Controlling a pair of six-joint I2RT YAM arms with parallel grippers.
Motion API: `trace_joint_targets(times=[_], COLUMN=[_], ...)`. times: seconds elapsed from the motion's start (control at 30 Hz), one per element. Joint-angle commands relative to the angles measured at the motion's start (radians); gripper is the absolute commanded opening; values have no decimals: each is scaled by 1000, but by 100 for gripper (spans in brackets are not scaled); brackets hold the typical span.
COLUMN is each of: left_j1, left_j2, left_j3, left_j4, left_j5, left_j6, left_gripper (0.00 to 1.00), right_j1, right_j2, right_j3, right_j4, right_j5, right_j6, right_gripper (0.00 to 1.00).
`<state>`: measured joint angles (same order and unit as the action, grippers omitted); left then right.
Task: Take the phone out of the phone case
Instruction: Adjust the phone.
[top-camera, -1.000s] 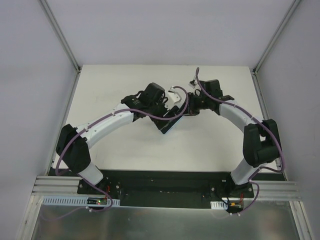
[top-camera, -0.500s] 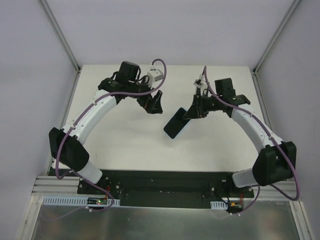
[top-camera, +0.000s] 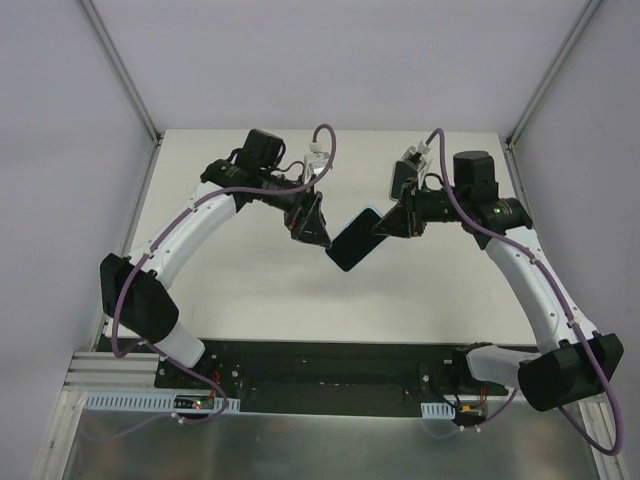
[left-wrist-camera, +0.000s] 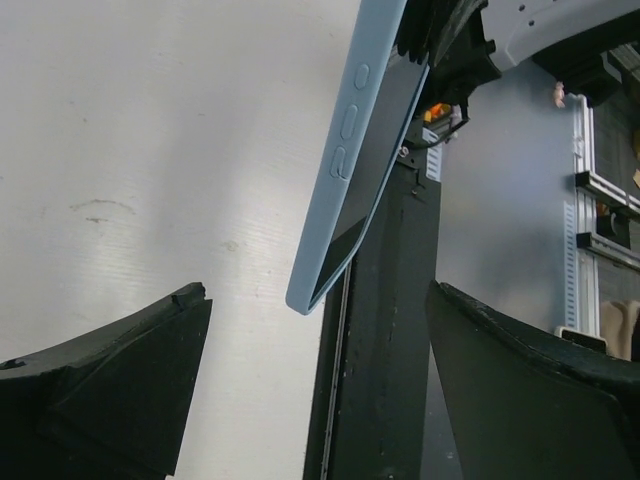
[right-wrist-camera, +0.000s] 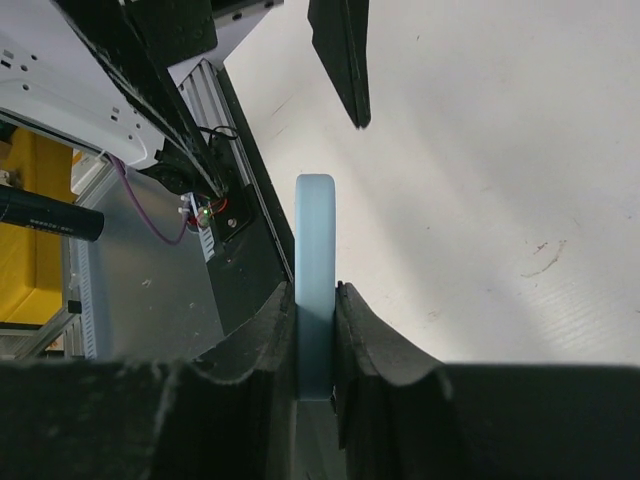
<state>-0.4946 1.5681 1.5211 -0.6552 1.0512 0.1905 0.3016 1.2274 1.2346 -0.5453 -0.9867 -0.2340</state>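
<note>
The phone (top-camera: 352, 243) sits in a light blue phone case and is held in the air over the middle of the table, dark screen up. My right gripper (top-camera: 385, 225) is shut on its right end. In the right wrist view the phone case (right-wrist-camera: 315, 240) stands edge-on, pinched between both fingers of the right gripper (right-wrist-camera: 316, 300). My left gripper (top-camera: 315, 232) is open just left of the phone's free end. The left wrist view shows the phone case (left-wrist-camera: 345, 170) and the dark screen (left-wrist-camera: 390, 110). The case's lower corner hangs just above the gap between the left gripper's (left-wrist-camera: 320, 380) spread fingers, touching neither.
The white table (top-camera: 250, 290) lies below both arms. The black base rail (top-camera: 330, 365) and an aluminium frame run along the near edge. Grey enclosure walls close in the left, right and back. One finger of the left gripper (right-wrist-camera: 345, 60) shows at the top of the right wrist view.
Both grippers were together at the phone. The left one let go, swung back and left, then returned to the phone's free end. The right gripper lifted the phone and drew back right.
</note>
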Motion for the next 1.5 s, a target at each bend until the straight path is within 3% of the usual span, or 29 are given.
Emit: trace_joint_targets(times=[0.0, 0.47, 0.67, 0.9, 1.07, 1.13, 1.27, 1.37, 1.47], left_j1=[-51, -125, -125, -125, -125, -127, -134, -165, -183], left_j2=[-40, 1, 35, 49, 7, -23, -60, -56, -60], left_j3=[-45, -52, -32, -9, -18, -29, -30, -3, 4], left_j4=[-6, 6, 14, 16, 16, 12, -76, -196, -256], left_j5=[70, 56, 101, 125, 67, 20, -95, -175, -249], left_j6=[21, 40, 9, -20, -19, 0, 90, 188, 233], left_gripper=[91, 71, 44, 0, 0, 0, 0, 0, 0], right_j1=[1, -1, -2, -13, -16, -16, -16, -15, -2], right_j2=[-55, -52, -80, -132, -169, -180, -187, -186, -180], right_j3=[49, 37, 2, -37, -67, -69, -54, -38, -24], right_j4=[76, 179, 229, 258, 197, 139, -2, -60, -99], right_j5=[-63, -108, -86, -53, -26, -9, 13, 34, 34], right_j6=[64, 153, 186, 186, 130, 79, -28, -83, -113], right_gripper=[0, 0, 0, 0, 0, 7, 46, 60, 63])
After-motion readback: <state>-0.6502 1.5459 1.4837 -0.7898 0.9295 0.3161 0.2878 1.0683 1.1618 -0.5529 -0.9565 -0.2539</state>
